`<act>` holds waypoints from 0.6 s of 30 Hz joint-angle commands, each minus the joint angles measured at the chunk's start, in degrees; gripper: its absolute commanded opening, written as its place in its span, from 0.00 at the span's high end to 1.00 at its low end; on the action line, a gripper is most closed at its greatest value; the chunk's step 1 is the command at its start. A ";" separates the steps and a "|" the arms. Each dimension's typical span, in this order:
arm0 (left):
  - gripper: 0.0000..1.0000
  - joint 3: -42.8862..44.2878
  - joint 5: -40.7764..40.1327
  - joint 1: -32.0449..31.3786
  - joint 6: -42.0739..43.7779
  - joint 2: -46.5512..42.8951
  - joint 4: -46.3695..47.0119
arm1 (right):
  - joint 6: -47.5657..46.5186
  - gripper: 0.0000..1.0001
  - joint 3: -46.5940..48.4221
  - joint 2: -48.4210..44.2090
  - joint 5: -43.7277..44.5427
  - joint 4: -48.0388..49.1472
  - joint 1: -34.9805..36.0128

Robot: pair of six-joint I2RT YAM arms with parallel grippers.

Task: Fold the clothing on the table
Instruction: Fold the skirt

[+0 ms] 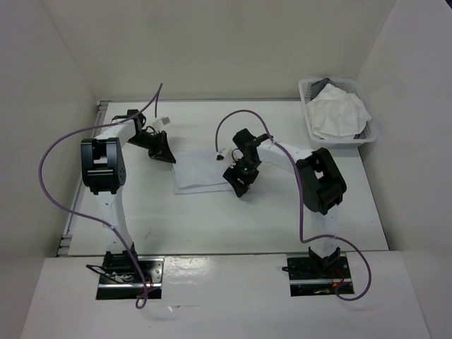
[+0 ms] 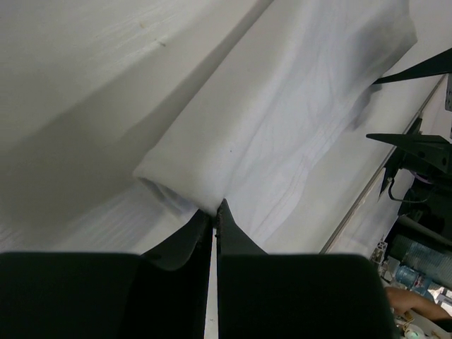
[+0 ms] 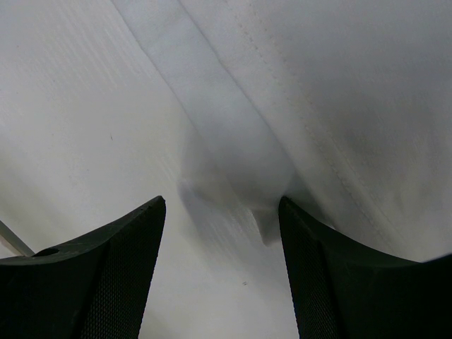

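While the cloth [image 1: 201, 173] is lying flat in the middle of the table [image 1: 212, 226], between the two arms, the left claw [image 2: 215, 210] is pinching shut on its left edge, bunching a small fold at the tips. The right claw [image 3: 222, 205] is hanging released, fingers spread wide, straddling a hemmed corner on the cloth's right side; contact cannot be told. A basket [image 1: 337, 143] of white fabric is sitting at the far right corner, well apart.

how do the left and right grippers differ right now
The left gripper is shut, pinching the clothing at its edge; the right gripper is open, its jaws either side of a corner. The left is at the cloth's left end, the right at its right end. Both are low over the table.
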 commanded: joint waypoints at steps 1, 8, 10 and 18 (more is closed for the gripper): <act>0.94 2.74 0.19 0.65 2.56 0.71 -1.98 | 0.25 0.30 -2.73 1.14 1.55 -0.99 0.51; 0.93 5.81 -0.95 0.65 3.61 3.07 -4.53 | 0.25 0.30 -2.73 1.14 1.55 -0.99 0.51; 0.93 6.52 -1.56 0.65 3.61 3.08 -5.14 | 0.25 0.30 -2.73 1.14 1.03 -0.99 0.51; 0.90 9.25 -2.62 0.65 4.67 4.13 -6.91 | 0.25 0.30 -3.26 1.14 1.02 -0.99 0.51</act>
